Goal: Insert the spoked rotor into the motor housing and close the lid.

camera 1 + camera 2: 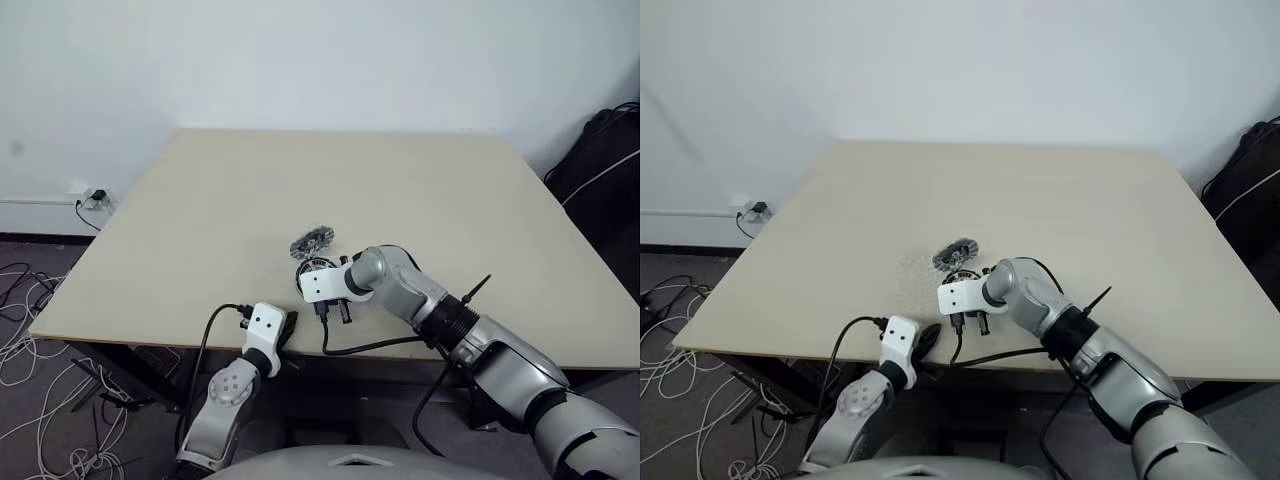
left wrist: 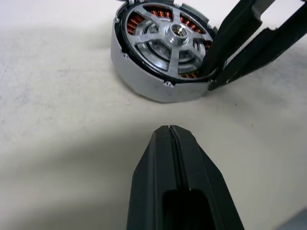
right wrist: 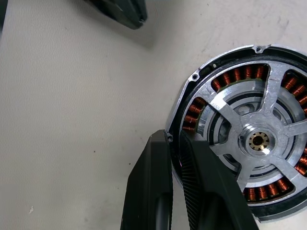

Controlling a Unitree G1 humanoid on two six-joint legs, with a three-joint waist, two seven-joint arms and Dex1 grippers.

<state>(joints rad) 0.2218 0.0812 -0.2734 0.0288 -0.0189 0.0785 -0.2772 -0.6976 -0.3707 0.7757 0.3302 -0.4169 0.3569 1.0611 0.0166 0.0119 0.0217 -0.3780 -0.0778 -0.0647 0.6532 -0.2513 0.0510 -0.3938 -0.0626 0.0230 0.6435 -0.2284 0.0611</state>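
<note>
Near the table's (image 1: 200,200) front edge, just below the middle of the head views, the motor housing (image 3: 249,139) lies flat with the spoked rotor (image 2: 169,40) already seated inside it, silver spokes crossing the ring of copper windings. The right gripper (image 3: 175,158) points steeply down at it, and its two black fingers pinch the housing's rim, one finger outside the wall and one inside over the windings. Just above the housing in the head views, the lid (image 1: 312,241) rests on the table, close beside it, slitted face up. Lower left of centre, the left gripper (image 2: 171,130) hangs at the table's front edge, fingers pressed together and empty, pointing toward the housing.
</note>
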